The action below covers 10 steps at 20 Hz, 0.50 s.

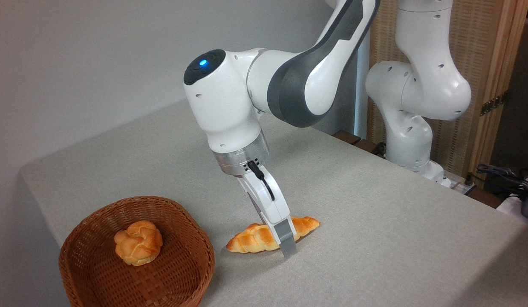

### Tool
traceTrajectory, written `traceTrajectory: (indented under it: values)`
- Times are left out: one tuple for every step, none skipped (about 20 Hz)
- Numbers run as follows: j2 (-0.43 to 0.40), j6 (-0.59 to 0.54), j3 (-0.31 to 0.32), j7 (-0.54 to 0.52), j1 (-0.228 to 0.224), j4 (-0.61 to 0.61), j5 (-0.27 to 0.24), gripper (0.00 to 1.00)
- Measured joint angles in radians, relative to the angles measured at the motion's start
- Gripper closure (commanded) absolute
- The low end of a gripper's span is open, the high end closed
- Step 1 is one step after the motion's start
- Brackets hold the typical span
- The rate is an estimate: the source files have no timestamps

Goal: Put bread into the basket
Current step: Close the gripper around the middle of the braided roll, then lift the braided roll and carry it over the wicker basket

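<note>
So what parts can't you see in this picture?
- Gripper: the near finger hides the far one, so I can't tell if it's squeezing the bread.
- Bread: its middle is behind that finger.
- Basket: the bottom edge cuts off its near rim.
- Arm: its top leaves the frame.

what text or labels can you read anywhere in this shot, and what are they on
None can be read.
The arm's upper link has faint dark marks near the top edge, too blurred and cut off to read.
The gripper, bread, basket, bun and table carry no text.
The blue light on the wrist is a plain dot, not a sign.
</note>
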Motion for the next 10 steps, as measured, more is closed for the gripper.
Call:
traceTrajectory:
  values:
    - [0.001, 0.0, 0.0, 0.0, 0.0, 0.0, -0.006, 0.78]
    - [0.002, 0.0, 0.0, 0.0, 0.0, 0.0, -0.011, 0.81]
    - [0.004, 0.0, 0.0, 0.0, 0.0, 0.0, -0.014, 0.81]
    - [0.005, 0.0, 0.0, 0.0, 0.0, 0.0, -0.016, 0.81]
    - [0.005, 0.0, 0.0, 0.0, 0.0, 0.0, -0.018, 0.81]
    - [0.005, 0.0, 0.0, 0.0, 0.0, 0.0, -0.022, 0.81]
    - [0.005, -0.002, -0.002, 0.001, 0.0, 0.0, -0.027, 0.81]
    - [0.006, -0.004, -0.008, 0.001, 0.0, 0.0, -0.032, 0.81]
    - [0.006, -0.005, -0.014, 0.001, 0.0, 0.0, -0.032, 0.81]
    - [0.006, -0.006, -0.019, 0.001, 0.0, 0.0, -0.032, 0.82]
